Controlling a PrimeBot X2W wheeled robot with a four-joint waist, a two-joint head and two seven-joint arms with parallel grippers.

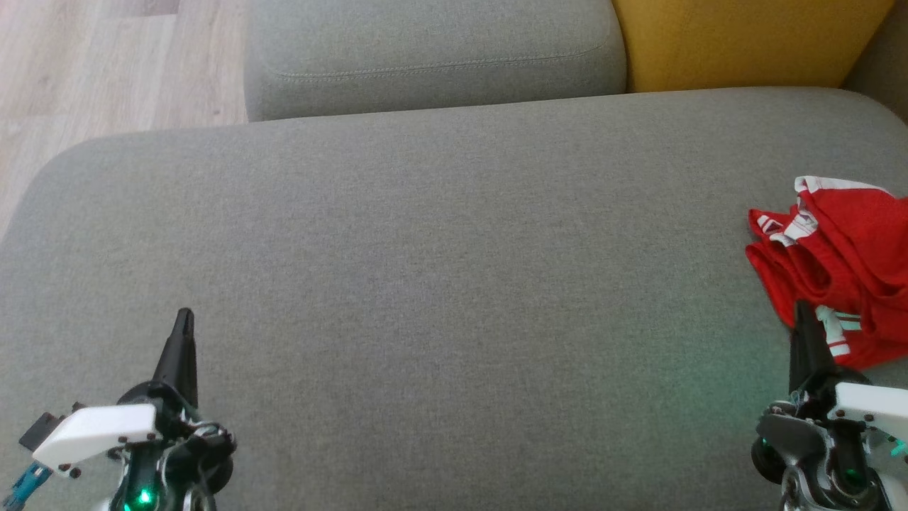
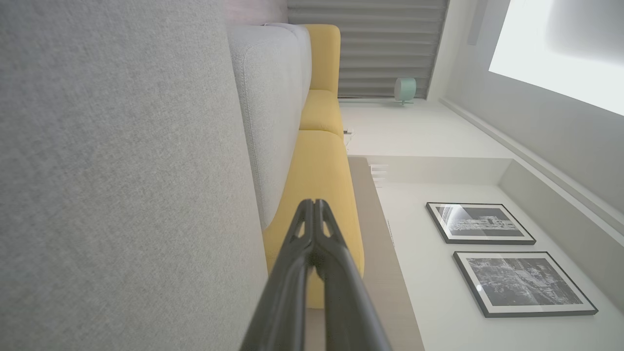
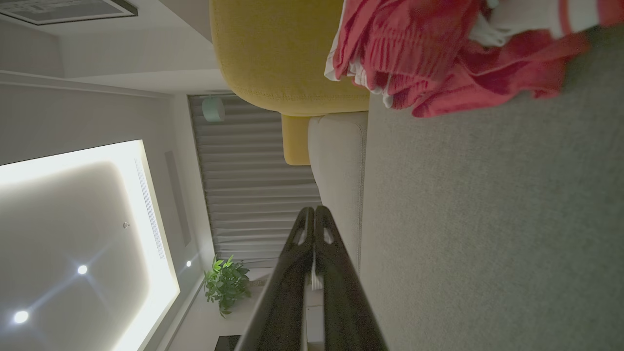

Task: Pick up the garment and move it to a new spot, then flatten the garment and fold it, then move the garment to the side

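red garment [image 1: 844,270] is being shown bunched at right edge of frame on grey cushion [image 1: 425,248], just above the nearer right gripper [image 1: 802,312]; right and left gripper [image 1: 184,316] are being held pinched closed, empty.

Matt grey woven cloth sofa seat [image 1: 440,284], soft red garment [image 1: 844,262] with white trim, pale wood-look floor [image 1: 106,64]

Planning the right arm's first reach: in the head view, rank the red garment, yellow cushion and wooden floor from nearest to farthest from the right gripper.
1. red garment, just beyond the right gripper, right side.
2. yellow cushion, far back, right.
3. wooden floor, far back, left corner.
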